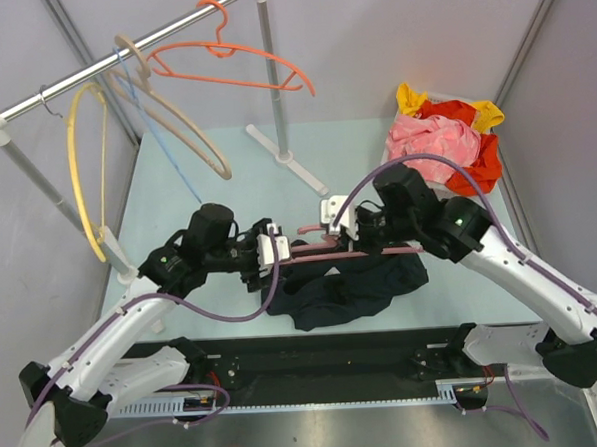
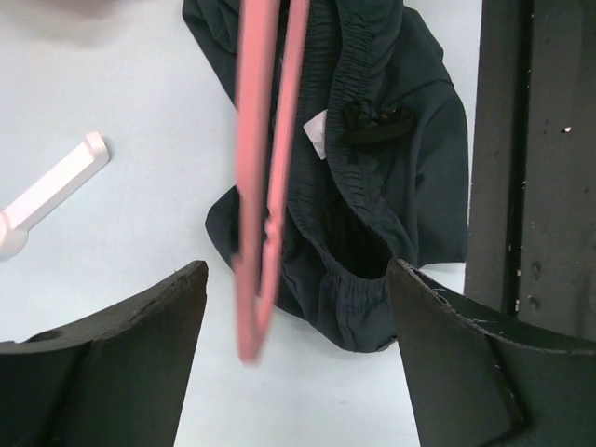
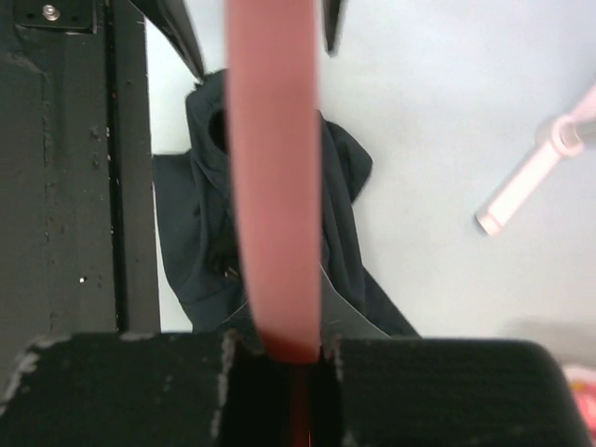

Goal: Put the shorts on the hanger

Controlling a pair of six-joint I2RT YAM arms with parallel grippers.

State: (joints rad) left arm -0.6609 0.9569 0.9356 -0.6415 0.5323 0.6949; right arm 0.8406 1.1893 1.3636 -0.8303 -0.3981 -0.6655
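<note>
well above the shorts (image 1: 380,279), right hand (image 3: 284,358) clamps the hanger (image 3: 270,168); left hand (image 2: 296,289) gapes wide.

top external: fixed, high behind arm bases, facing down and forward; far enough to take in whole table (image 1: 247,196), clothes rail (image 1: 120,58) at back.
left wrist: close, facing down between own fingers (image 2: 112,354) onto hanger (image 2: 265,186) and shorts (image 2: 391,168).
right wrist: closest, facing along hanger bar, which fills centre out of focus; own fingers (image 3: 447,391) at bottom edge.
shared by all three: hanger, shorts, pale table top, white stand foot (image 2: 51,191), black base strip (image 2: 531,158).
</note>
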